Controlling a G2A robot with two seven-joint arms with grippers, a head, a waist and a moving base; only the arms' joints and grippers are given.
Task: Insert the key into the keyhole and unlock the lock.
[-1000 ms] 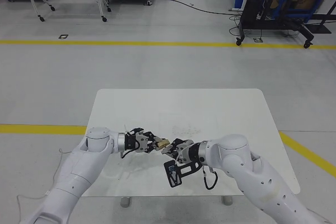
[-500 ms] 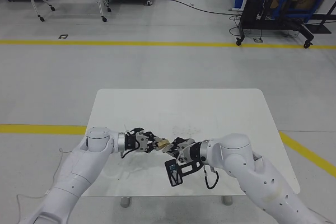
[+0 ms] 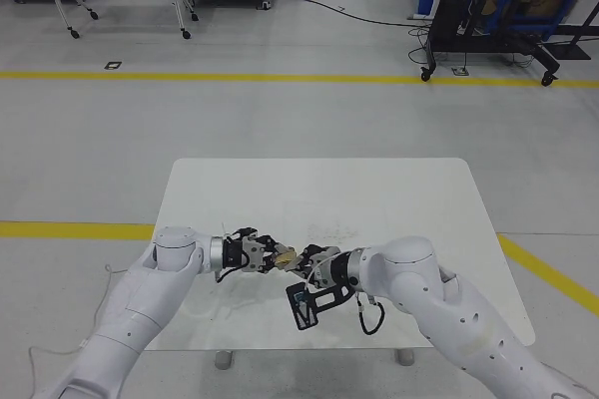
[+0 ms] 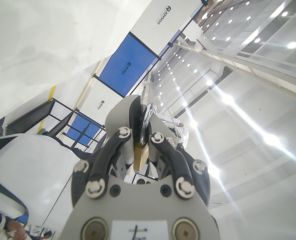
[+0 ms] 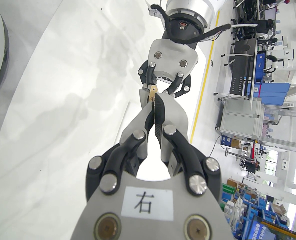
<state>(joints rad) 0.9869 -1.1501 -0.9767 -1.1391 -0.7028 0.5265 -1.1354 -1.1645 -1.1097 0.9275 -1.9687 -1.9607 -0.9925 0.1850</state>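
Your left gripper [image 3: 274, 257] clamps a brass padlock [image 3: 283, 257], lower centre of the top view. Your right gripper [image 3: 299, 261] pinches the key [image 4: 148, 113], touching it, above the white table [image 3: 399, 199] on grey floor [image 3: 280, 120].

The key is hidden inside the right claw [image 5: 153, 103]

One lock [image 4: 141, 157], brass. One key [image 4: 147, 116], silver. Two grippers: left gripper [image 4: 144, 128], right gripper [image 5: 153, 101]. Two fingers [image 5: 174, 116] per gripper, four total. Two arms, left arm [image 3: 150, 289] and right arm [image 3: 434, 284], both white. One table [image 3: 409, 190], white. One white label [image 5: 148, 202] on each gripper's base, two total. Two brass-coloured screws [image 5: 107, 227] beside each label, four total. Six silver pivot pins [image 5: 196, 182] on each gripper's black linkage, twelve total. One black sleeved cable [image 5: 180, 40] at the left wrist.
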